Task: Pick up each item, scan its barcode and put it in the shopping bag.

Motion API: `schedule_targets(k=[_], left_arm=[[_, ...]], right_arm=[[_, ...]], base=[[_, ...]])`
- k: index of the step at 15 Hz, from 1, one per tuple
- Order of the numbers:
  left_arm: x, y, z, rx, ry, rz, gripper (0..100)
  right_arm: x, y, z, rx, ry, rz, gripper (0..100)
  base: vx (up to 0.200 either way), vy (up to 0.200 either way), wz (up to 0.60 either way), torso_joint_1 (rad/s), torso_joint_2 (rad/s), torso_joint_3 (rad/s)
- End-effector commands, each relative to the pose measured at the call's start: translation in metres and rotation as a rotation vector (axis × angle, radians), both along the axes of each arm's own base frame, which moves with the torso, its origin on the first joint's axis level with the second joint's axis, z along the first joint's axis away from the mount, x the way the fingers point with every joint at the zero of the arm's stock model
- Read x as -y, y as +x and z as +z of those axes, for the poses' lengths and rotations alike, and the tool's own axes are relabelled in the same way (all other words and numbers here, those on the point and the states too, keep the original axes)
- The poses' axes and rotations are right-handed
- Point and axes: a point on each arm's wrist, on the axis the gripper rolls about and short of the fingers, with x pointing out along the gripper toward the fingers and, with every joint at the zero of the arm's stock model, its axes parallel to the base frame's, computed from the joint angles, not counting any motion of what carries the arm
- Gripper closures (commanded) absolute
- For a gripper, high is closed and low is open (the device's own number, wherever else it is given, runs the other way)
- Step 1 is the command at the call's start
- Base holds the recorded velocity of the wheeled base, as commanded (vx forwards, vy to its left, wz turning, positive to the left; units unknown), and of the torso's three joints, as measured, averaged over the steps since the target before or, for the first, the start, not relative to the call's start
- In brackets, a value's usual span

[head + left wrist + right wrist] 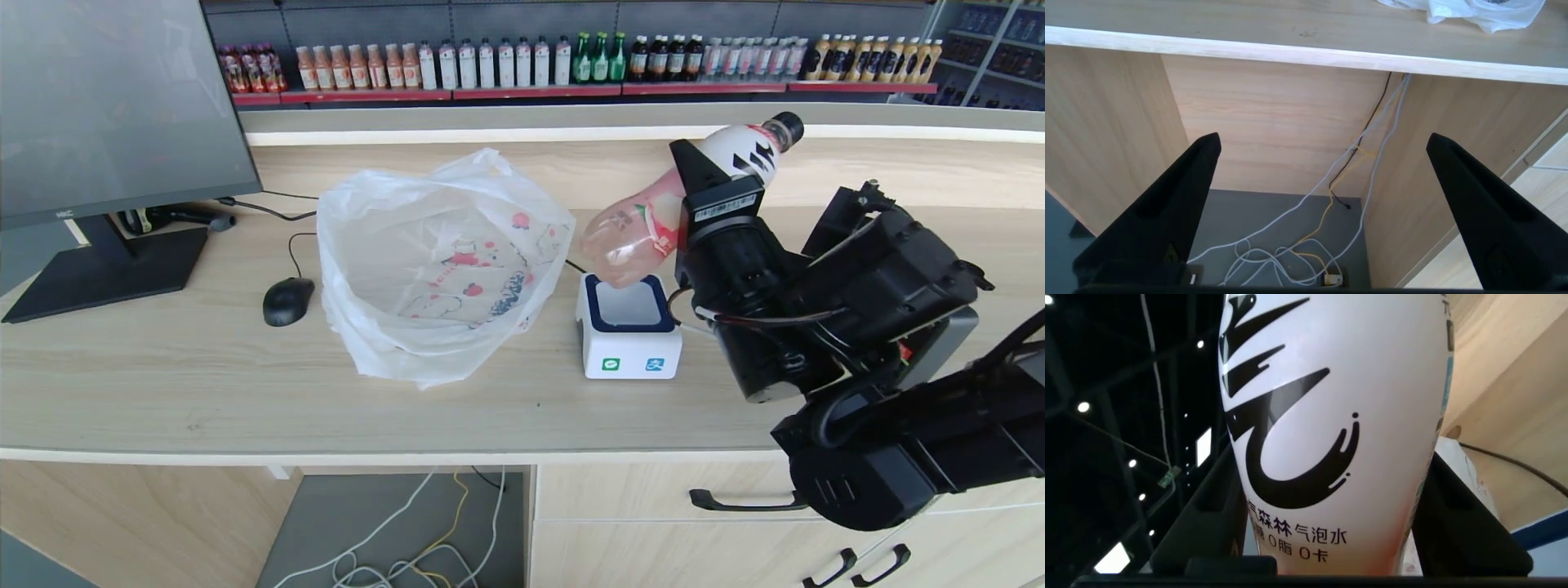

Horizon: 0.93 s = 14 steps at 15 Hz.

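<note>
Shelves (pixel 531 61) of drinks run along the back wall behind a pale wooden counter (pixel 163 384). At the far left of the counter stands a dark monitor (pixel 114 98), with a black mouse (pixel 287 300) near its foot. The left gripper (pixel 1323 143) hangs low in front of the counter with its fingers spread wide and nothing between them, facing the cables (pixel 1315 245) underneath, well apart from the work.

Next along sits the bag (pixel 367 245), thin white plastic, with its mouth gaping upward. The red print seen inside may belong to the bag itself or to goods already in it; I cannot tell which. Just to the right of the bag is the white scanner (pixel 629 327), its window facing up.

Over that window hangs the bottle (pixel 645 229). Its long axis is tilted, with the pink base low above the scanner and the cap pointing up and to the right. The right gripper (pixel 709 181) is clamped around its upper body.

The bag lies to the left of the bottle, beyond the scanner, so the right arm is the one placed to carry it across.
</note>
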Motion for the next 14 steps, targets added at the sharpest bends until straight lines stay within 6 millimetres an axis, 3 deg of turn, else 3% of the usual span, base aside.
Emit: schedule_targets(k=[1, 6, 14], left_arm=[[0.0, 0.0, 0.0, 0.0, 0.0, 0.0, 0], [0.0, 0.0, 0.0, 0.0, 0.0, 0.0, 0], [0.0, 0.0, 0.0, 0.0, 0.0, 0.0, 0]], right_arm=[[-0.003, 0.006, -0.011, -0.027, -0.003, 0.003, 100], [-0.005, 0.02, -0.031, -0.076, -0.008, -0.002, 100], [-0.006, 0.027, -0.041, -0.098, -0.011, -0.006, 100]], base=[[0.0, 0.0, 0.0, 0.0, 0.0, 0.0], [0.0, 0.0, 0.0, 0.0, 0.0, 0.0], [0.0, 0.0, 0.0, 0.0, 0.0, 0.0]])
